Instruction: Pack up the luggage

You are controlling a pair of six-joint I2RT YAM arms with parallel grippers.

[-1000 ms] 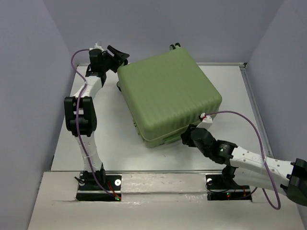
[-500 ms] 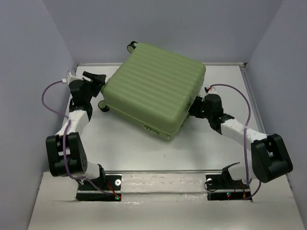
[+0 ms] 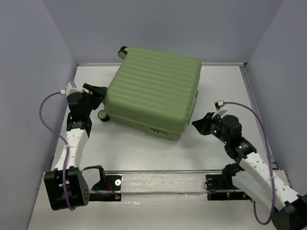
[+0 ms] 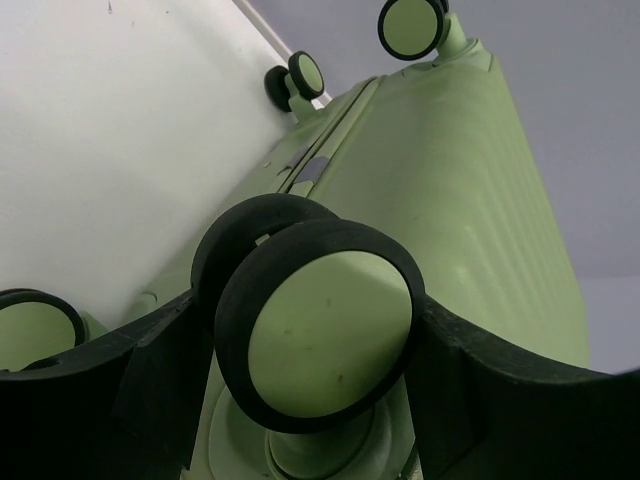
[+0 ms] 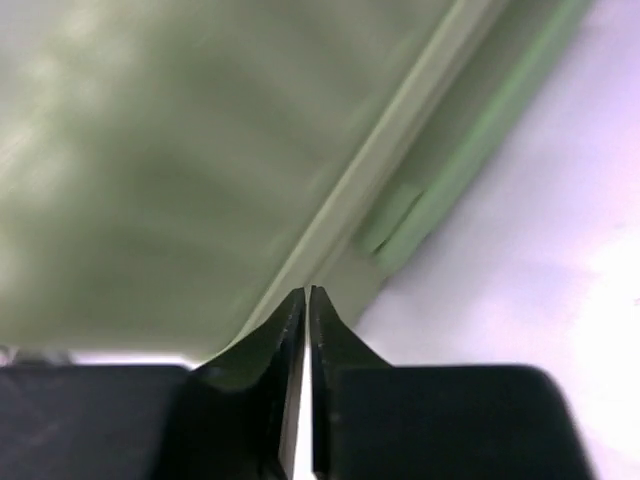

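**A:** Where is your luggage sitting?

**B:** The white surface (image 3: 144,148) lies under everything. The luggage (image 3: 152,91) lies flat on it, closed, with its ribbed green shell up. It is toward 12 o'clock from your arm bases and turned a little off square, with its wheeled end facing 9 o'clock.

**A:** And your arms?

**B:** Your left arm (image 3: 76,139) runs up the 9 o'clock side. Your right arm (image 3: 254,165) comes in from 4 o'clock.

**A:** What has your left end effector got?

**B:** Your left end effector (image 3: 100,91) is at the wheeled end, grasping a wheel (image 4: 320,325). In the left wrist view the black tyre with its green hub fills the gap, and both fingers (image 4: 150,380) sit against its rim.

**A:** And your right one?

**B:** Your right end effector (image 3: 196,123) is clenched on nothing, with only a sliver of light between its tips. It sits just beside the luggage's 4 o'clock corner. The top view shows a narrow strip of surface between them. The right wrist view is blurred and shows only a pale green seam ahead.

**A:** Can you see any other wheels?

**B:** You can see the far wheel (image 3: 123,50) at the 11 o'clock corner. The near wheel (image 3: 102,115) is on the surface at 6 o'clock from your left end effector.
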